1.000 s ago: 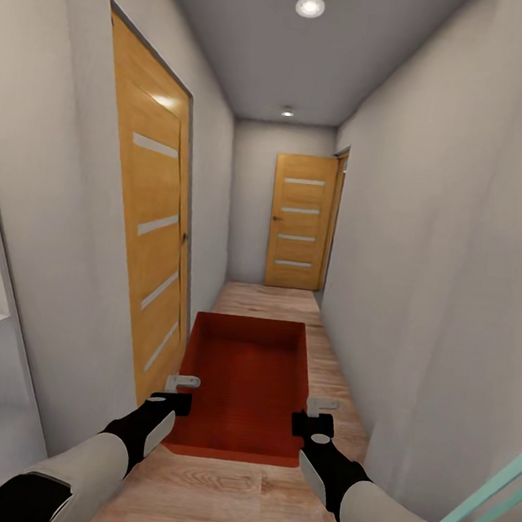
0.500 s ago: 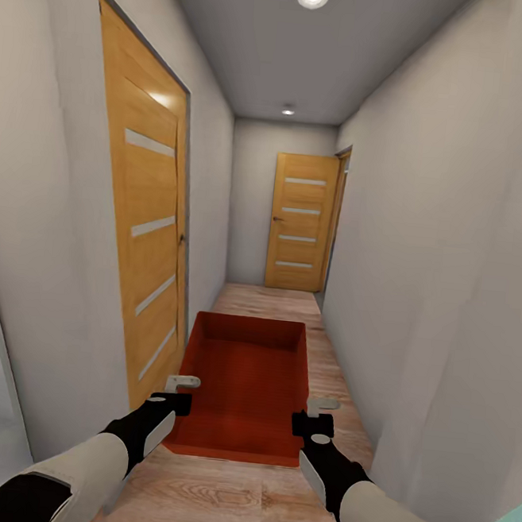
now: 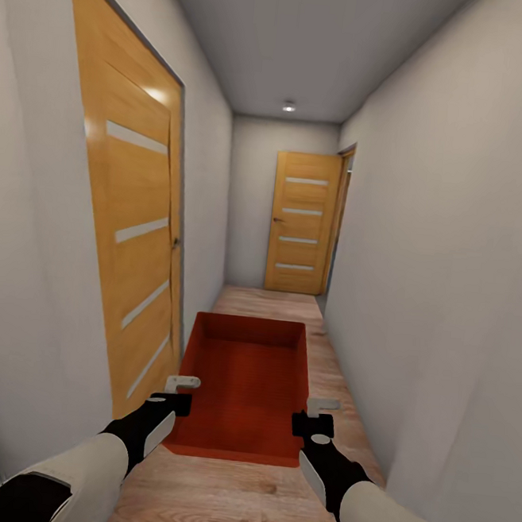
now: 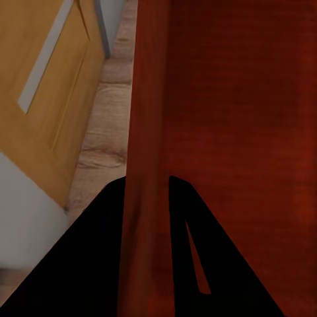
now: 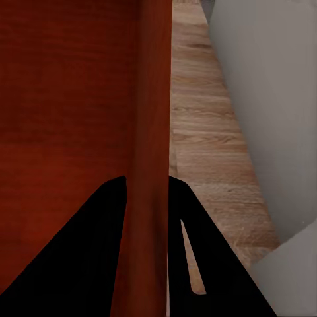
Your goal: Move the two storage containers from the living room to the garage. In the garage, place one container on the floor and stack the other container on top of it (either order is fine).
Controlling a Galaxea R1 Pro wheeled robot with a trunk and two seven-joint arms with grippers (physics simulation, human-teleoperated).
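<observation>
A red-orange open-top storage container (image 3: 245,383) hangs level in front of me, held above the wood floor of a narrow hallway. My left gripper (image 3: 180,393) is shut on its left wall, and the left wrist view shows that wall (image 4: 146,165) clamped between the two dark fingers. On the opposite side my right gripper (image 3: 316,414) is shut on the right wall, which runs between the fingers in the right wrist view (image 5: 153,152). The bin is empty inside.
Grey walls close in on both sides. An orange wooden door (image 3: 129,224) is near on the left, and another orange door (image 3: 300,223) closes the far end. Pale wood planks (image 3: 269,302) run ahead.
The camera has advanced down the hallway: the left door looms larger and closer, and the teal bar at the lower right has left the picture. The grip on the container is unchanged.
</observation>
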